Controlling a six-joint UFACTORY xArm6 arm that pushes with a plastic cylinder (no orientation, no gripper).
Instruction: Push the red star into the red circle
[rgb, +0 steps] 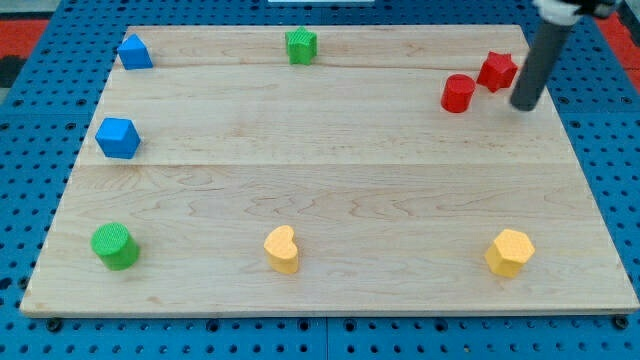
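The red star (497, 70) lies near the view's top right on the wooden board (330, 190). The red circle (458, 93), a short cylinder, stands just to its lower left, with a narrow gap between them. My tip (523, 104) is at the end of the dark rod, just right of and slightly below the red star, close to it; I cannot tell if it touches.
A green star (301, 46) sits at the top middle. Two blue blocks lie at the left, one a triangle (133, 52) and one a cube (118, 138). A green cylinder (114, 246), a yellow heart (283, 249) and a yellow hexagon (510, 252) line the bottom.
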